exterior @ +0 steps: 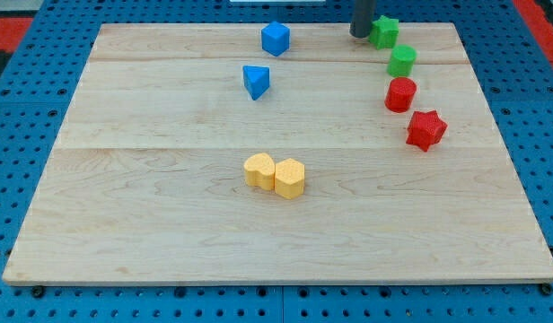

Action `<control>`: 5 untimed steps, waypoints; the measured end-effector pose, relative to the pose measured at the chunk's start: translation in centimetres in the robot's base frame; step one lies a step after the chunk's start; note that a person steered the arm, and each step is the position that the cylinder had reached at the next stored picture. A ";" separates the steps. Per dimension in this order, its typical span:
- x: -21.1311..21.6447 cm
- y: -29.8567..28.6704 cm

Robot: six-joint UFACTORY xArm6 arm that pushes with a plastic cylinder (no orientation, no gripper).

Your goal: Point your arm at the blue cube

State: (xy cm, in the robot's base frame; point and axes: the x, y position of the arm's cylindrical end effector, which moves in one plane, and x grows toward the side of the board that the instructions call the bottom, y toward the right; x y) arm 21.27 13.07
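Note:
The blue cube (276, 39) sits near the view's top, left of centre-right. A blue triangular block (255, 81) lies just below and left of it. My tip (360, 34) is at the view's top, well to the right of the blue cube and right beside the left side of a green star block (384, 31); I cannot tell if it touches it.
A green cylinder-like block (402, 61), a red cylinder (400, 94) and a red star block (426, 130) run down the view's right. Two yellow blocks (258, 170) (290, 178) touch each other mid-board. The wooden board (124, 224) lies on a blue pegboard.

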 end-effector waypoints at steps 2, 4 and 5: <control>0.0 -2.3; 0.0 -5.2; 0.0 -6.9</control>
State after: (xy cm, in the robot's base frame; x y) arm 21.29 6.15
